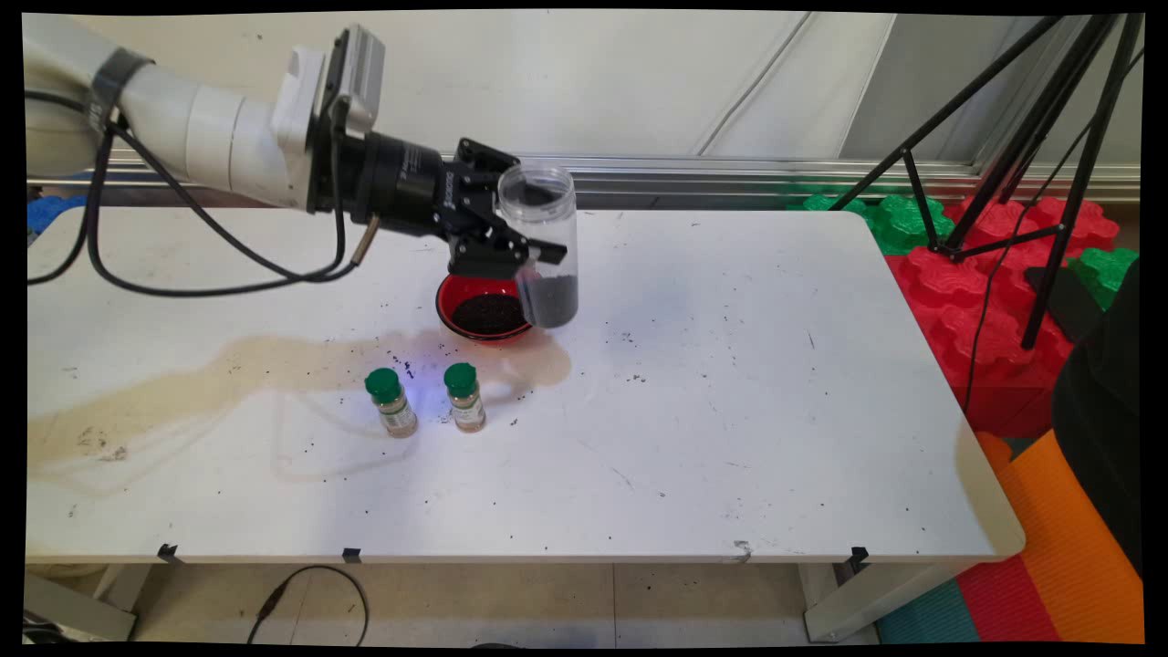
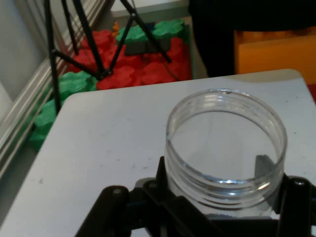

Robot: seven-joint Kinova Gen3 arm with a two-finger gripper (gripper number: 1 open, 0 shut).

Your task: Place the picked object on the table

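We see the gripper (image 1: 534,260) clamped on a clear jar (image 1: 546,246), its fingers closed against the jar's sides about halfway up. The jar is lidless and nearly upright, held off the table (image 1: 730,438), with dark grains filling its lower part. It hangs toward the table's far edge, roughly midway along that edge, right beside and partly over the right rim of a red bowl (image 1: 482,310). The bowl sits on the table and holds a heap of the same dark grains.

In the hand view the jar's open mouth (image 2: 227,143) fills the lower right, its threaded rim clear, with the black linkage below it.

Nearer us than the bowl stand 2 small bottles with green caps, 1 left (image 1: 391,401) and 1 right (image 1: 464,396), just beside each other and upright. The arm's brownish shadow (image 1: 228,370) runs from the table's left edge toward the bowl, and dark specks lie scattered around the bowl and bottles.

Past the table's right edge are red and green blocks (image 1: 985,301) and a black tripod (image 1: 1049,164).
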